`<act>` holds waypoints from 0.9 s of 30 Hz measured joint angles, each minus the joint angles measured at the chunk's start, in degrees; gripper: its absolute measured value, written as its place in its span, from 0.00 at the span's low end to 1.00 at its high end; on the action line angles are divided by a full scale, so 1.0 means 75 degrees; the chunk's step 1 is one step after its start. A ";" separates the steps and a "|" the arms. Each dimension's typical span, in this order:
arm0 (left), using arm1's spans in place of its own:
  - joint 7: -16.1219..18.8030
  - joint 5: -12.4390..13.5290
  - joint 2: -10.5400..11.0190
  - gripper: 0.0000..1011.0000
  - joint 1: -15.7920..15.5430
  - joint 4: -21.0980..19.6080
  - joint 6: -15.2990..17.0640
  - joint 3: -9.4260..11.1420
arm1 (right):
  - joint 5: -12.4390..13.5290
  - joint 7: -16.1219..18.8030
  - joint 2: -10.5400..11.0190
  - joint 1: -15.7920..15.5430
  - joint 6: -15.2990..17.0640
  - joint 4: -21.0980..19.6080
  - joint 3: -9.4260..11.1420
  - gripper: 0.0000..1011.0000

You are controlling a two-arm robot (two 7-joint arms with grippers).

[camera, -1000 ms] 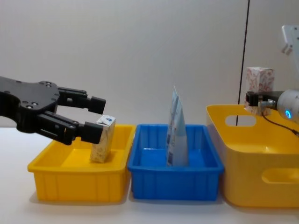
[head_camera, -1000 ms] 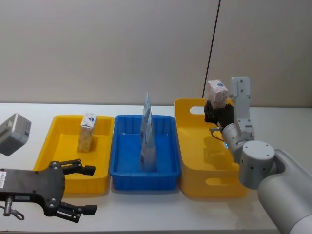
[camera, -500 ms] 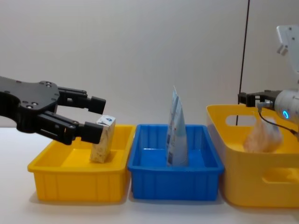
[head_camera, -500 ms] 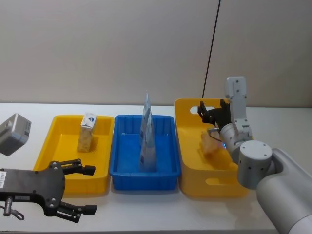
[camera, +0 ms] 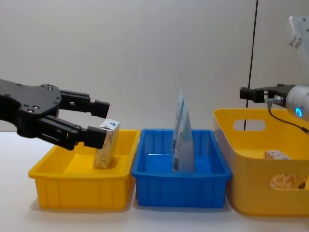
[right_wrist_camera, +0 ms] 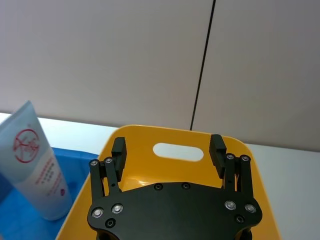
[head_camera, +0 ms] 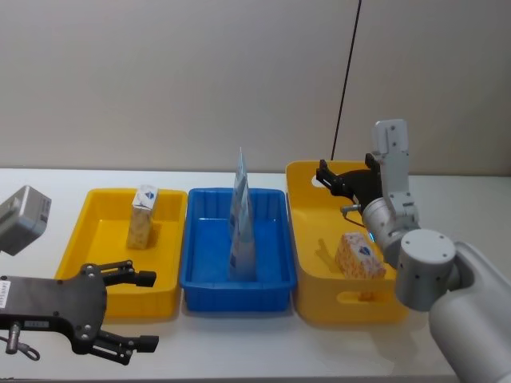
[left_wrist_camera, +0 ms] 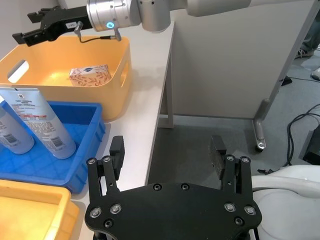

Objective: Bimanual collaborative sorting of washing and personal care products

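Right claw [head_camera: 326,175] now open and empty, upper right of head view, over the deep bin [head_camera: 297,239] back rim. Leaf carton [head_camera: 359,255] has dropped out of it and lies on the bin floor, so that one's sorted. Left claw [head_camera: 146,309] open, idle, lower left. In chest view the bin wall hides most of the carton.

In the chest view, the near wall of the tall yellow plastic bin [camera: 246,179] hides most of the white-grey carton with red leaf print [camera: 276,154]. Only a top corner and a patch behind the handle slot show. The left gripper [camera: 101,123] covers one side of the beige carton with blue mark [camera: 108,145]. The picture edge of the left wrist view cuts off one of the pale blue flat tapering tubes [left_wrist_camera: 45,122].
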 joint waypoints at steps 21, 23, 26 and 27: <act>0.0000 0.0000 0.0000 0.99 0.0000 -0.0001 0.0000 0.0000 | 0.0533 0.0466 0.0928 -0.2392 0.1412 -0.4424 0.0314 0.99; 0.0000 0.0000 0.0001 0.99 0.0000 0.0000 0.0000 0.0000 | 0.0575 0.0473 0.0963 -0.2550 0.1519 -0.4680 0.0323 0.99; 0.0000 0.0000 0.0000 0.99 0.0000 0.0000 0.0000 0.0001 | 0.0638 0.0480 0.1026 -0.2880 0.1698 -0.5182 0.0338 0.99; 0.0000 0.0000 0.0000 0.99 0.0000 -0.0001 0.0000 0.0001 | 0.0664 0.0481 0.1045 -0.3016 0.1795 -0.5387 0.0339 0.99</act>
